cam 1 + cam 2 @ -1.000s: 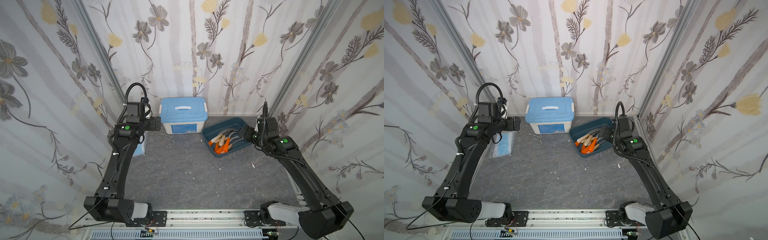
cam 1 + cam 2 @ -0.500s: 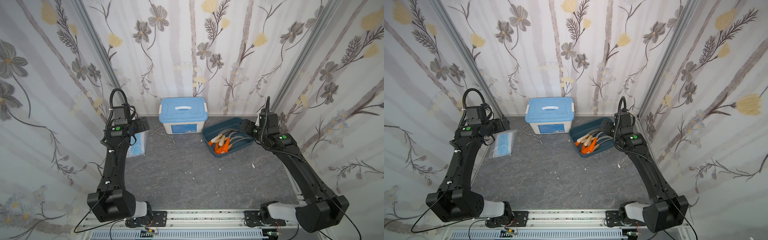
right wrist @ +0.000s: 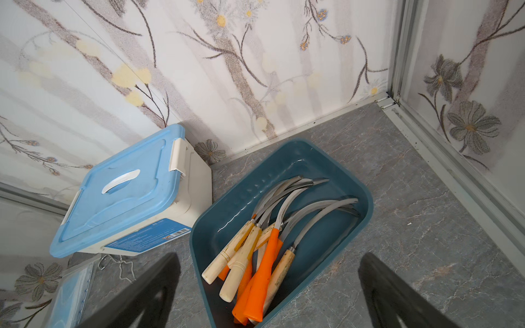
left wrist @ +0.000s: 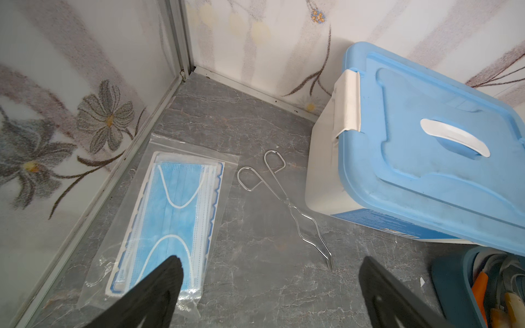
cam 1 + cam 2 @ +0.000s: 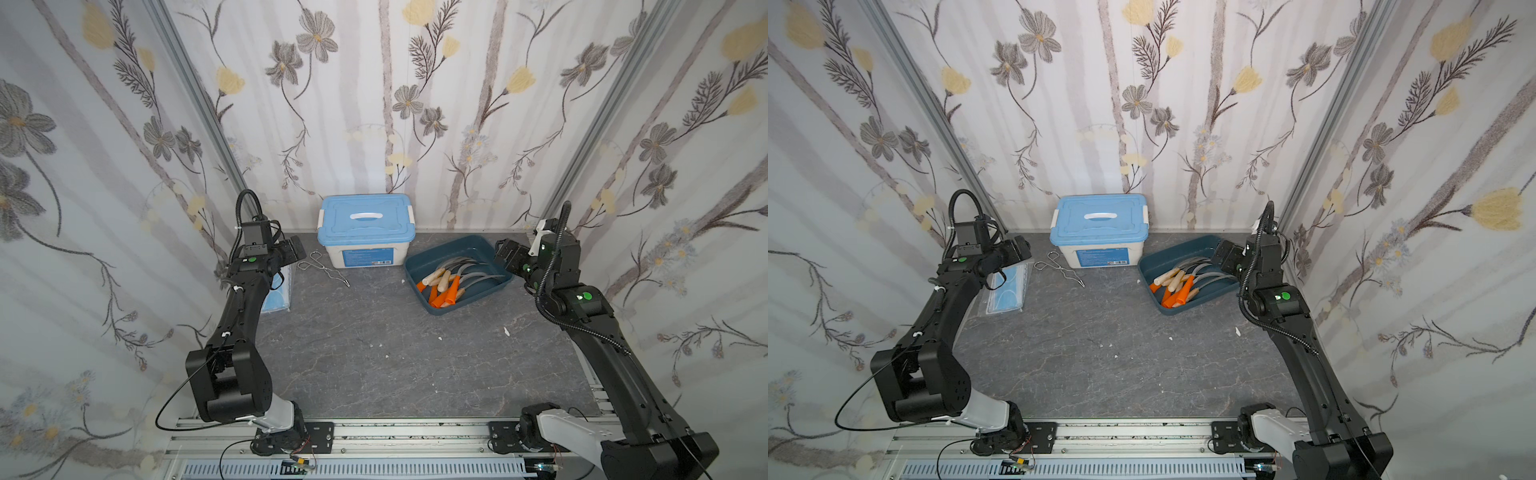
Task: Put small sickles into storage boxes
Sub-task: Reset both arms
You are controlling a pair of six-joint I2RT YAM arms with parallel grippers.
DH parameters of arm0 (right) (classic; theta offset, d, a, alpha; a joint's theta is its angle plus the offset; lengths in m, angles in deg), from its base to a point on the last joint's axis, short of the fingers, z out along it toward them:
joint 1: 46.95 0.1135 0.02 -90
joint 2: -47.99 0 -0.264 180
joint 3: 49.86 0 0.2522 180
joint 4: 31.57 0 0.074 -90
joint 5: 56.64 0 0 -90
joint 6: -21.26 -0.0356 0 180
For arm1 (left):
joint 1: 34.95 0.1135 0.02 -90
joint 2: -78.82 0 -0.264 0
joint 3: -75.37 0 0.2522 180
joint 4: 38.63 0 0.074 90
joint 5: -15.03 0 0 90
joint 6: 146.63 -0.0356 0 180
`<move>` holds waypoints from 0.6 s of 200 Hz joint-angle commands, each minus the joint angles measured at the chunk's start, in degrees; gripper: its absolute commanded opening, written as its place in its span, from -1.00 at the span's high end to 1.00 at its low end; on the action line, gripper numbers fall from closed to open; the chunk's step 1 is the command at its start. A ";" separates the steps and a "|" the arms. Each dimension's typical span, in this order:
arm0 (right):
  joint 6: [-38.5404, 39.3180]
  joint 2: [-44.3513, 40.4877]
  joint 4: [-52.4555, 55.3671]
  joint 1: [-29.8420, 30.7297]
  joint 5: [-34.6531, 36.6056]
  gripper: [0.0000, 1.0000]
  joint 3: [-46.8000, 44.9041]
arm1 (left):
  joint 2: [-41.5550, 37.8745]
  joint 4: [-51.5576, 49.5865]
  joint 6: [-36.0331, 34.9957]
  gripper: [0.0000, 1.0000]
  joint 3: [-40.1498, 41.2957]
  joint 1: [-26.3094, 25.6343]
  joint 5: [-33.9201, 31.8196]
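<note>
Several small sickles (image 3: 272, 235) lie heaped in the dark teal storage tray (image 3: 366, 198), none outside it in any view. In the right wrist view the right fingers (image 3: 147, 286) frame the tray's handle end from above, one finger to each side, with clear air between them and the pile. In both top views the same fingers (image 5: 509, 255) hang raised beside the tray's (image 5: 436, 253) right back corner, close to the blade tips; whether they are over the rim I cannot tell.

The sickles (image 5: 453, 278) lie flat and roughly parallel, their long axes running diagonally across the worktop (image 5: 374, 353). Orange and pale wooden handles bunch at the tray's front end, toward the middle of the worktop. Grey blades bow away toward the back right corner, crossing one another there.

Both pairs of fingers are spread wide and hold nothing. The left fingers (image 4: 159, 286) hover over the back left part of the worktop, above a bagged blue face mask (image 4: 176, 215) and near thin wire tongs (image 4: 284, 198), touching neither. They are well apart from the tray, and a white box with a light blue lid (image 5: 365, 224) stands between them and it, against the back wall.
</note>
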 commanded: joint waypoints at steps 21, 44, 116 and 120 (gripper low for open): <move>1.93 -2.03 -2.14 -0.39 1.75 -0.99 -1.89 | -0.79 16.99 -2.76 -1.00 9.06 -1.36 -0.05; 1.46 -3.47 -1.22 -0.43 4.00 -0.99 -2.06 | -2.09 23.36 -6.28 -1.00 15.30 -2.90 0.12; 1.97 -6.93 -1.26 -1.83 2.30 -0.99 -3.86 | -7.76 36.72 -7.51 -1.00 32.81 -3.70 -0.25; 1.72 -6.95 -1.37 -1.95 2.45 -0.99 -4.06 | -8.03 37.26 -7.48 -1.00 33.66 -3.83 -0.37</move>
